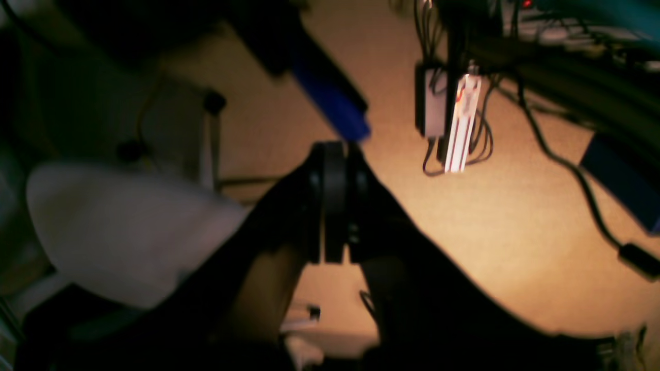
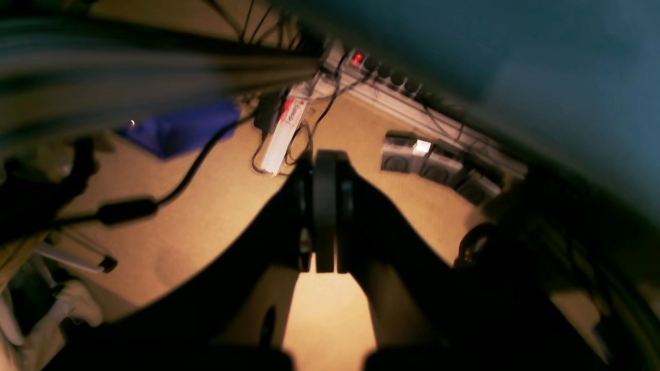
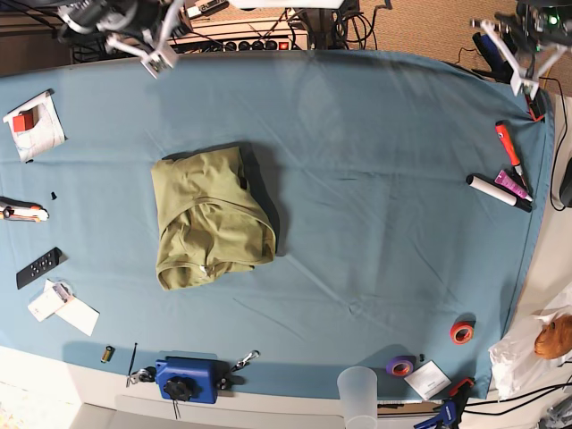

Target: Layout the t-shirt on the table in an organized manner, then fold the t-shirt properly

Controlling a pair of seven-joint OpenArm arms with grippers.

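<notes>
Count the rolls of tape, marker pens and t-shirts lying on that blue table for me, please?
Tape rolls: 2, one orange, one purple.
Marker pens: 3, one red, one white, one pink.
T-shirts: 1, the olive-green t-shirt, bunched up.
Total: 6.

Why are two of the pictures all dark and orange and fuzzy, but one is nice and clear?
Left wrist view: dim, orange-lit, blurred, the left end effector a dark silhouette. Right wrist view: equally dim, with streaky blur along the top. Base view: bright, even, sharp, showing the t-shirt clearly on the table.
</notes>
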